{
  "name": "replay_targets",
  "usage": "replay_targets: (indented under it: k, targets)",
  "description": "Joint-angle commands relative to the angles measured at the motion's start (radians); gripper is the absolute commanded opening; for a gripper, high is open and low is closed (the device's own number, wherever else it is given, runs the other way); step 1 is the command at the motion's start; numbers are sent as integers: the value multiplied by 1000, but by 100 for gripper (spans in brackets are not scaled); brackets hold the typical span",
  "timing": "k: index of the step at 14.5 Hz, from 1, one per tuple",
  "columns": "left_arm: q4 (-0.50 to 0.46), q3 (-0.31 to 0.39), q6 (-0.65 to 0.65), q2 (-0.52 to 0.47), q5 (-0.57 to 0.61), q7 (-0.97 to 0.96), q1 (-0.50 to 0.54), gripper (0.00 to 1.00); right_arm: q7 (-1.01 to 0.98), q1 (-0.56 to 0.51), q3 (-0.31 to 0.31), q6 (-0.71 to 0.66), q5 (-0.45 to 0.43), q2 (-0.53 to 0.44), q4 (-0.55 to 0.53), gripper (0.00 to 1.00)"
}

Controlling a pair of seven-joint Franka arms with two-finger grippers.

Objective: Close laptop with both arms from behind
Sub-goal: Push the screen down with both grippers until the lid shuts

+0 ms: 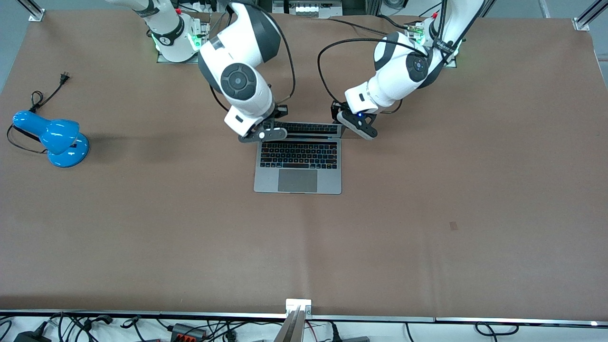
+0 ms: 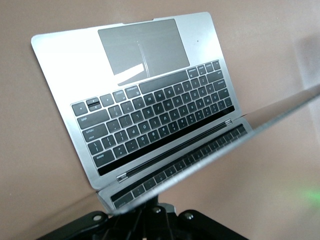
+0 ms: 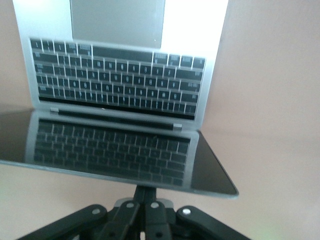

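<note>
Laptop (image 1: 298, 164) lid is half lowered, right gripper (image 1: 262, 135) at its 10 o'clock corner, left gripper (image 1: 360, 127) at 2 o'clock. Both grippers are shut. Next, both should press the lid down evenly

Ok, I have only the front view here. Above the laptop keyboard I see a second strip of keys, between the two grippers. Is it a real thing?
Observer: No. In the right wrist view it is the keyboard of the laptop mirrored in its dark screen.
Operator: How far down is the lid?
Observer: Only partly. The left wrist view shows the lid standing up from the hinge, with the keys all uncovered.
Operator: And where do the grippers sit?
Observer: Each wrist view shows its own gripper just at the lid's free edge: the right gripper and the left gripper. I cannot tell whether they touch it.
</note>
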Motion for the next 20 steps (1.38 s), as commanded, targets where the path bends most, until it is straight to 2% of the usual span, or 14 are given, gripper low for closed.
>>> replay_targets:
  k: [1,10,13,20]
  targets:
    - [50,3,13,47,-7,48,4,0,9,-34,5,-8,4,61,80,0]
    - [144,46,94,200,-7,156,-1,0,4,-53,-10,44,1,167,145,0]
    - [175,63,133,266,-7,206,-7,0,8,-57,-13,79,-26,195,168,0]
    - [242,78,248,432,-7,305,-18,0,-2,-64,-23,199,-45,333,205,0]
